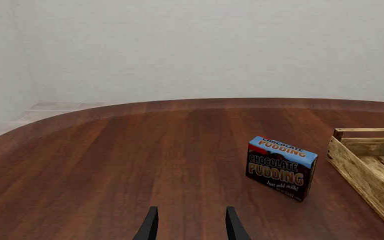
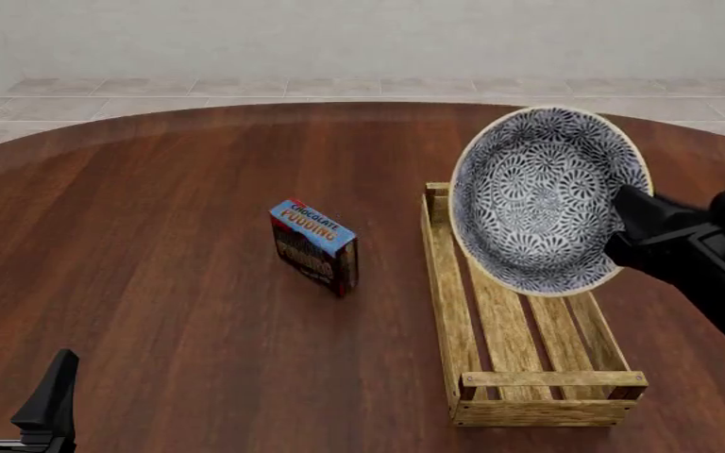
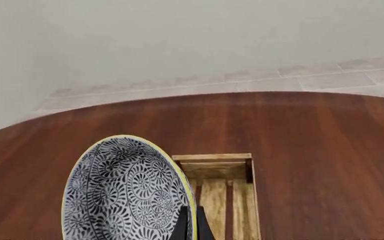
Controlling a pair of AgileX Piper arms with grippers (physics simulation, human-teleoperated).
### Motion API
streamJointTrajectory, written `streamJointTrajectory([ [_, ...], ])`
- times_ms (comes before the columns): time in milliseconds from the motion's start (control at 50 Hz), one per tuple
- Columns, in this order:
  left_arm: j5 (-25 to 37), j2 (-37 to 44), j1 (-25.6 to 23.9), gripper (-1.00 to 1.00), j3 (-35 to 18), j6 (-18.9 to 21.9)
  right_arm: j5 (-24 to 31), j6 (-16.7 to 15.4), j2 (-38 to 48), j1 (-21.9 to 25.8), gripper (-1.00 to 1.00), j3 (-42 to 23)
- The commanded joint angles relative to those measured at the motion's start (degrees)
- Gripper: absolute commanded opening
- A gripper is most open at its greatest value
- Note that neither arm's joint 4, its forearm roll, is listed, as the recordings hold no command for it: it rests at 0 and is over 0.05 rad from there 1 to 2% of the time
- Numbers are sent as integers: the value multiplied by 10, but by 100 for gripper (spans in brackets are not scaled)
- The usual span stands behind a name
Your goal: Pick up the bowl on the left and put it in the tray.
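Note:
The bowl [image 2: 539,212], patterned blue and white inside with a cream rim, hangs tilted on edge above the far half of the tray [image 2: 446,283], its inside facing the camera. My right gripper [image 2: 621,224] is shut on the bowl's right rim. The right wrist view shows the bowl [image 3: 125,195] pinched at its rim by the gripper [image 3: 190,225], with the wooden-slat tray [image 3: 212,159] below. My left gripper [image 2: 19,365] stands open at the near left of the table, holding nothing. In the left wrist view its fingers [image 1: 150,225] are spread over bare wood, and the tray's end [image 1: 369,167] shows.
A blue chocolate pudding box [image 2: 314,247] stands upright on the round wooden table [image 2: 148,236], left of the tray; it also shows in the left wrist view [image 1: 282,161]. Pale floor tiles and a wall lie beyond the table's far edge.

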Motion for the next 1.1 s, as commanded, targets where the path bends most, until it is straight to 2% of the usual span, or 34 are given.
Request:
streamJointTrajectory([
  [20,0,0,0,100,0,0,-1,-6,2,-6,-100,2],
  [300,0,0,0,100,0,0,-3,-4,7,-18,-100,20],
  [1100,0,0,0,100,0,0,-67,11,88,-53,-100,49],
])
